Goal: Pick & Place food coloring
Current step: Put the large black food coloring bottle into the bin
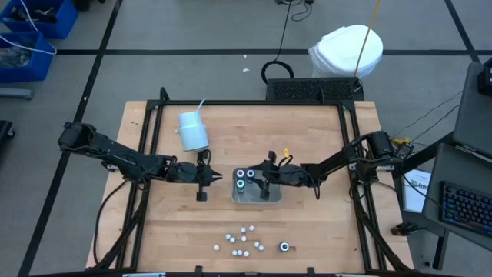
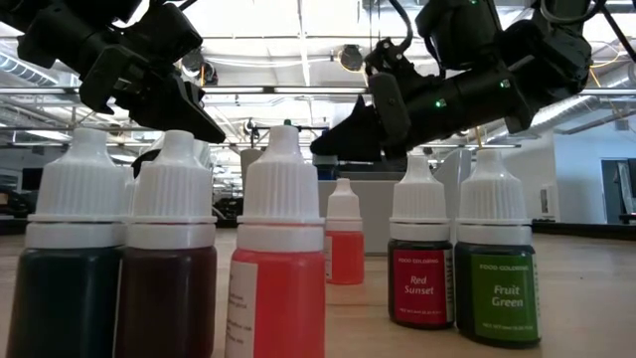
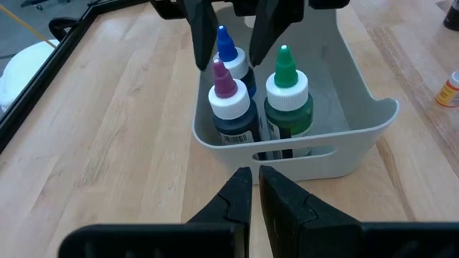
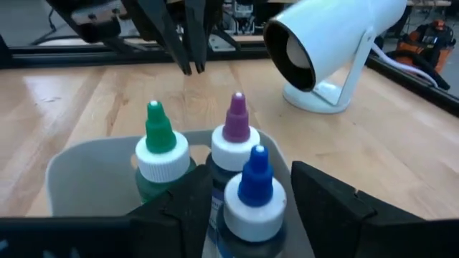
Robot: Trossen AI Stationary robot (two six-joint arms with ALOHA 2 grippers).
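Grey tray [image 3: 358,147] with three bottles [image 3: 287,100]; right tool [image 4: 244,201] spread around one, left tool [image 3: 254,188] pressed together.

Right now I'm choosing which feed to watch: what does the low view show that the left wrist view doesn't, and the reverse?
Only the low view shows the loose bottles waiting on the table up close, including Red Sunset and Fruit Green.

Only the left wrist view shows the tray holding three bottles, with blue, purple and green tips, the left gripper shut in front of it.

Both show the right gripper open.
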